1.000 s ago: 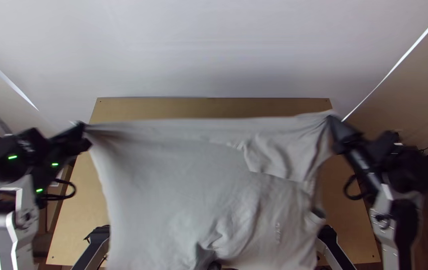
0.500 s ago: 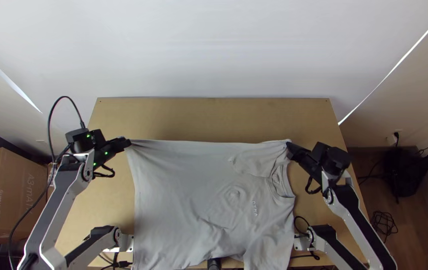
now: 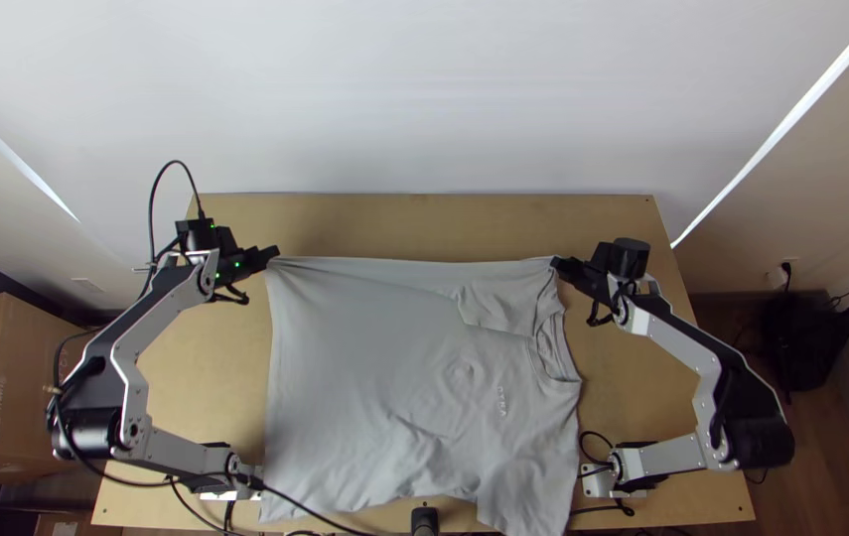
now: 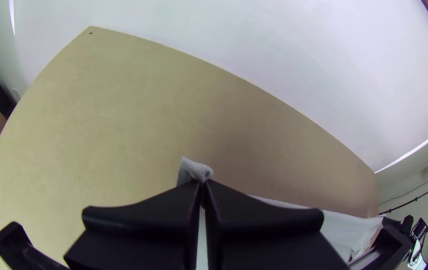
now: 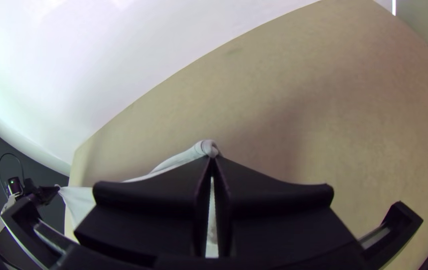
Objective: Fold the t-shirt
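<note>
The left claw (image 3: pixel 271 255) and the right claw (image 3: pixel 558 265) are clamped on the grey t-shirt (image 3: pixel 364 367), spread toward the bench's (image 3: pixel 424 226) near edge, perhaps partly lifted.

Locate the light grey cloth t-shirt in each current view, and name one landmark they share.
Top view: the light grey cloth t-shirt spreads across the middle, down to the bottom edge.
Left wrist view: a tuft at the tips of the black, flat-fingered left pincer, plus a strip reaching toward the other arm.
Right wrist view: a rolled bit at the black, flat-fingered right pincer, and a strip toward the other arm.
Shared landmark: the light wooden table.
</note>
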### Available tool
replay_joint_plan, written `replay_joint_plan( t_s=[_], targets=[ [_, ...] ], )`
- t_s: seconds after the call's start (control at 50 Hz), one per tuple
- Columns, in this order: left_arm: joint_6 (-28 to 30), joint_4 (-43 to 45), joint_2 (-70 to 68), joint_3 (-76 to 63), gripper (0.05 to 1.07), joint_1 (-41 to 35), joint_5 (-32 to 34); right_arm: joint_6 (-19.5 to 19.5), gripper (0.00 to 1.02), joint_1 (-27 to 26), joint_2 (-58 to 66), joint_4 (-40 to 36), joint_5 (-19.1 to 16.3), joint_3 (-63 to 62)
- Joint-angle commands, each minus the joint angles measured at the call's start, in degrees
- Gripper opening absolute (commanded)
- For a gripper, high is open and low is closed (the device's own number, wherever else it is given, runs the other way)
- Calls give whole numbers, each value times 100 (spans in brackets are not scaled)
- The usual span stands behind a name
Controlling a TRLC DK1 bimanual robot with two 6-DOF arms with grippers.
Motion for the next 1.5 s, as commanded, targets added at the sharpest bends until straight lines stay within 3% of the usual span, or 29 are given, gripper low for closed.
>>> replay_joint_plan(
  t_s=[0.0, 0.52, 0.8, 1.02, 1.2, 1.48],
  targets=[
    [93, 168, 564, 673, 8, 38, -72, -67, 2, -105, 574, 152, 102, 569],
    [137, -306, 2797, 3424, 8, -129, -90, -84, 2, -246, 2806, -322, 146, 3206],
    [14, -465, 3429, 4356, 8, -191, -90, 30, 2, -246, 3597, -1017, 190, 4506],
    [-30, -1265, 3509, 4769, 8, -252, -72, 153, 2, -246, 3791, -1983, 190, 5324],
    [-56, -1809, 3298, 4690, 8, -270, 42, 126, 2, -228, 3606, -2423, 172, 5350],
    [-118, -1651, 2718, 3943, 8, -287, 130, 3, 2, -140, 2947, -2423, 172, 4691]
  ],
)
